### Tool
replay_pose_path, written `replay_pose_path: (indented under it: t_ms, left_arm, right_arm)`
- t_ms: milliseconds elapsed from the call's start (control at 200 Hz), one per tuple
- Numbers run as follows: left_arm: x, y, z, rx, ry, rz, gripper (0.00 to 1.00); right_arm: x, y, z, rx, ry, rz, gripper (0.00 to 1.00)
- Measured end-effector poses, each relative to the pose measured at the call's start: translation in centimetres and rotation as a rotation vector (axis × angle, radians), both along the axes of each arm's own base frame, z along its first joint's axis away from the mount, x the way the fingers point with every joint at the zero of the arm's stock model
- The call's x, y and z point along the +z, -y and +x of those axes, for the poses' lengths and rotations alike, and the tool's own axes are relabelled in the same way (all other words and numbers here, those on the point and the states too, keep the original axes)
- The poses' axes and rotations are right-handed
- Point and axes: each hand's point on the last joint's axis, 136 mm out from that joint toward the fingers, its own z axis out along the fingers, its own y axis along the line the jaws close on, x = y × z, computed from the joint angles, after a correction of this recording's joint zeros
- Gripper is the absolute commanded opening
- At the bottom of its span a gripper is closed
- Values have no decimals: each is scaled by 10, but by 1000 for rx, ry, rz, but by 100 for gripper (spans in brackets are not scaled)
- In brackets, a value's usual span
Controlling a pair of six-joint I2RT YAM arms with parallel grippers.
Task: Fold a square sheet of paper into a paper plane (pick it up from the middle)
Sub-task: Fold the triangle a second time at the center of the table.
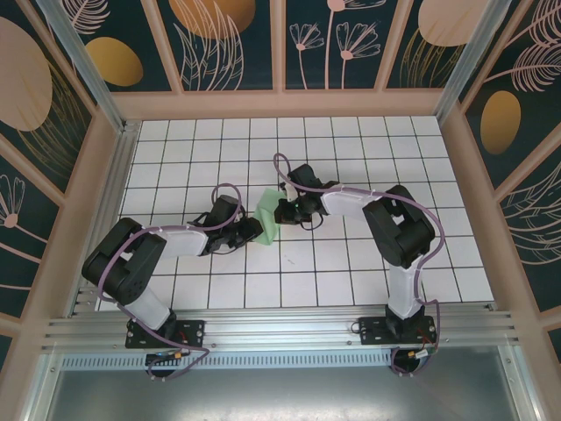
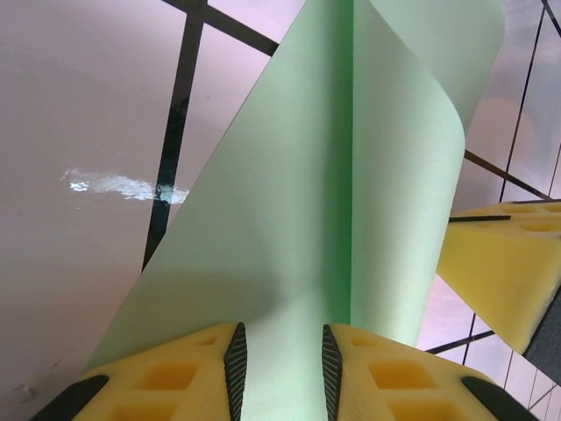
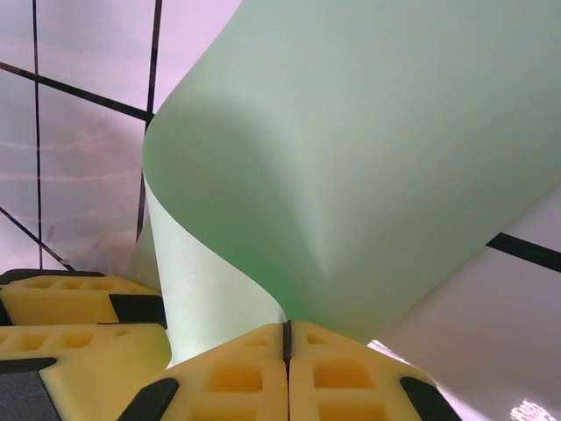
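I see the square sheet of paper [image 1: 267,221] near the middle of the table [image 1: 351,281], far from every edge. It curls up between my two arms. The right gripper [image 1: 282,210] has its jaws pressed tight on the paper. The left gripper [image 1: 253,231] has its jaws a little apart, with paper in the gap. The grippers sit close together, and the tall curl hides the tiles behind it.

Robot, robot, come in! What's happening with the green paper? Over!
Right gripper pinching sheet. Left gripper open, straddling its fold. Sheet curled between them. Nothing blocking. Over.
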Motion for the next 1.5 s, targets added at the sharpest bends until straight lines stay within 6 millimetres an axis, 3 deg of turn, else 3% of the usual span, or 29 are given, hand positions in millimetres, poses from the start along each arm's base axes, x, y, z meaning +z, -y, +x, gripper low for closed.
replay_pose_path:
  t_ms: [871,1231,1496]
  left_arm:
    - [1,1,0,-22,-1,10,33]
    - [46,22,14,-48,95,-110,30]
    - [44,36,17,-63,75,-192,22]
  right_arm:
    - [-13,5,3,-3,1,-52,8]
    - [-14,4,5,3,4,-53,9]
    - [-14,3,6,3,2,-54,10]
